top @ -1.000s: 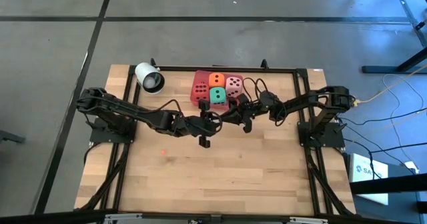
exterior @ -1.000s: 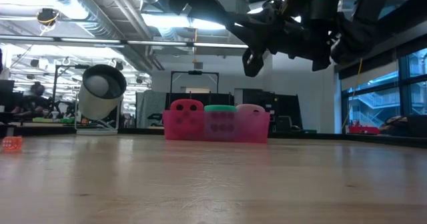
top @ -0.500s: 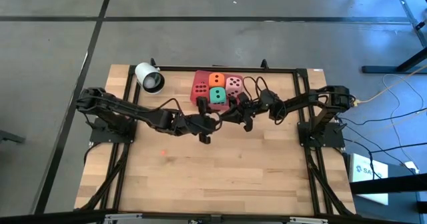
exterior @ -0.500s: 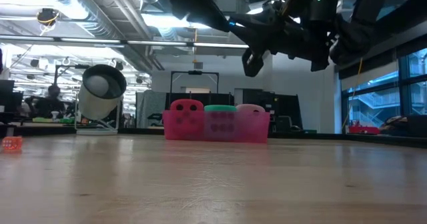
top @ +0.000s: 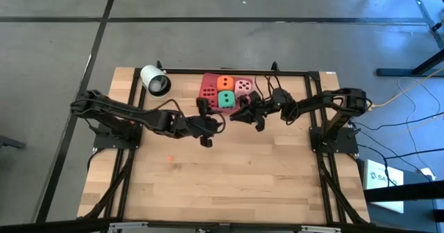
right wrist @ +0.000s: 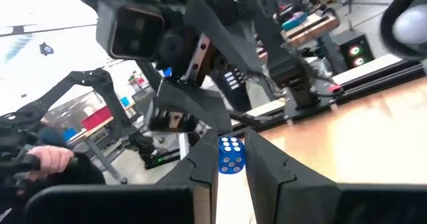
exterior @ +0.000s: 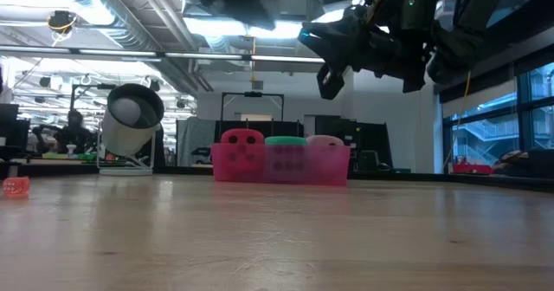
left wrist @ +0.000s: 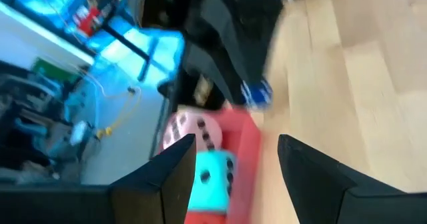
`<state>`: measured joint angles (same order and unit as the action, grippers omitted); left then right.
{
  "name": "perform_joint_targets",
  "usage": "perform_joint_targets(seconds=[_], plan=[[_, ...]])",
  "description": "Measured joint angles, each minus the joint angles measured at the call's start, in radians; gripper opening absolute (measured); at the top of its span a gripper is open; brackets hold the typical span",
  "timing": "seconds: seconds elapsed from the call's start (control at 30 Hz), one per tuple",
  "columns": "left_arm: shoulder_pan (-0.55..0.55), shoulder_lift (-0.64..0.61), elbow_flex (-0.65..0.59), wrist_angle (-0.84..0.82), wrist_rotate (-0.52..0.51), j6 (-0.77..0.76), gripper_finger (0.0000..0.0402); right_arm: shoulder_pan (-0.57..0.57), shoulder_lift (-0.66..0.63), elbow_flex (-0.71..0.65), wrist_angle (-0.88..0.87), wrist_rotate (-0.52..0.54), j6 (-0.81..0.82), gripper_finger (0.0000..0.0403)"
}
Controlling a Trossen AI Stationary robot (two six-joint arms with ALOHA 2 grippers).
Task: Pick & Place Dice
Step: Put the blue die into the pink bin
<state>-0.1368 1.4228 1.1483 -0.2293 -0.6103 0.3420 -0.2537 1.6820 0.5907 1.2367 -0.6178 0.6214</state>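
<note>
On your far left, a white cylinder [top: 155,80] lay on its side near the back corner of the worktop [top: 229,184]. A small red speck [top: 170,157] sat on the bare wood nearer the front; I could not tell what it was.

Your left arm reached in across the worktop, and the left gripper [top: 205,123] hung just in front of the pink tray [top: 206,107]. In the left wrist view its fingers [left wrist: 167,177] stood wide apart with nothing between them.

The tray sat at the back middle of the worktop, and all four dice were inside it. The red die [top: 209,93] was at the left end, the orange die [top: 225,82] at the back, the green die [top: 225,99] just in front of the orange one, and the light pink die [top: 243,87] at the right end. In the low view the red, green and pink tops showed above the tray wall.

To the right, your right gripper [top: 241,114] was raised off the worktop, close by the tray's front right corner. Its fingers [right wrist: 200,167] were closed on a small blue die [right wrist: 230,155] with white pips, held between the tips.
</note>
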Motion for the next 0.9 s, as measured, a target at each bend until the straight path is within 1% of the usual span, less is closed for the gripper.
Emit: perform_joint_targets(seconds=[0.07, 0.17, 0.3, 0.43, 0.57, 0.7, 0.77, 0.9], plan=[[0.003, -0.029, 0.0, -0.07, 0.004, -0.054, 0.0207, -0.016, -0.014, 0.0, -0.019, -0.004, -0.002, 0.0051], [0.024, -0.072, -0.002, -0.153, 0.015, -0.139, 0.0207, -0.047, -0.041, 0.0, -0.093, 0.001, -0.031, 0.0051], [0.068, -0.139, -0.08, -0.141, 0.075, -0.186, 0.0207, -0.088, -0.108, 0.001, -0.276, 0.066, -0.115, 0.0051], [0.132, -0.225, -0.222, -0.011, 0.151, -0.208, 0.0207, -0.106, -0.181, 0.054, -0.551, 0.143, -0.229, 0.0051], [0.191, -0.308, -0.387, 0.235, 0.267, -0.214, 0.0207, -0.104, -0.22, 0.15, -0.827, 0.247, -0.363, 0.0051], [0.231, -0.358, -0.518, 0.45, 0.373, -0.249, 0.0207, -0.105, -0.227, 0.231, -1.053, 0.365, -0.461, 0.0051], [0.244, -0.364, -0.564, 0.538, 0.402, -0.27, 0.0207, -0.105, -0.219, 0.257, -1.132, 0.424, -0.495, 0.0051], [0.261, -0.366, -0.624, 0.625, 0.425, -0.303, 0.0207, -0.105, -0.212, 0.265, -1.195, 0.498, -0.527, 0.0051]])
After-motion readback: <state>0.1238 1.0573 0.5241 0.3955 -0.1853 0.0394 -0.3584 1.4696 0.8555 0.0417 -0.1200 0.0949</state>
